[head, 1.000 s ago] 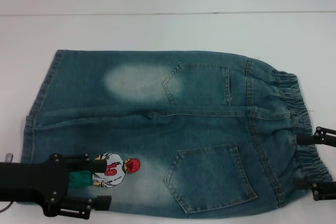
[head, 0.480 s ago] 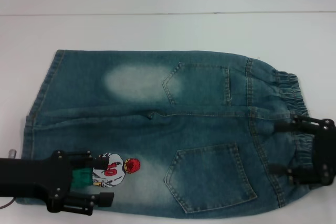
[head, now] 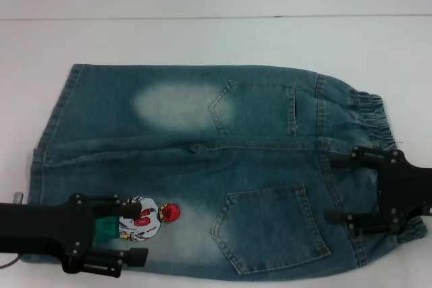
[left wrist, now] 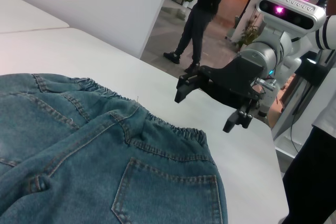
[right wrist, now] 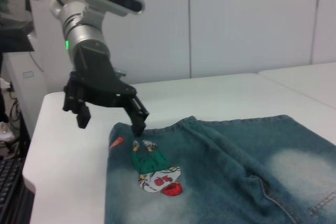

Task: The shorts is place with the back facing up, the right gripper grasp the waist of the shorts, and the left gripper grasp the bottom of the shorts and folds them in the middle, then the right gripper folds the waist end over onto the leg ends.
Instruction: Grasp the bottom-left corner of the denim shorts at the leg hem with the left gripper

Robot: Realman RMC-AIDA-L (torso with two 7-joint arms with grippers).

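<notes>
Shorts [head: 216, 166]: soft, limp denim, flat on white surface [head: 202, 38]. Grip ruffled waist [head: 374, 116] right, hem left. Right tool [head: 337, 190], left tool [head: 131, 231]: fingers apart, holding nothing.

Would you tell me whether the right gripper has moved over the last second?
Yes. The right gripper has moved inward over the waistband, toward the pocket.

The shorts [head: 202, 166] are faded denim cloth, coarse-woven, with a ruffled elastic waist [head: 374, 116]. Both grippers, left [head: 135, 231] and right [head: 335, 190], look like matt black metal. The table [head: 202, 38] is smooth and white.
</notes>
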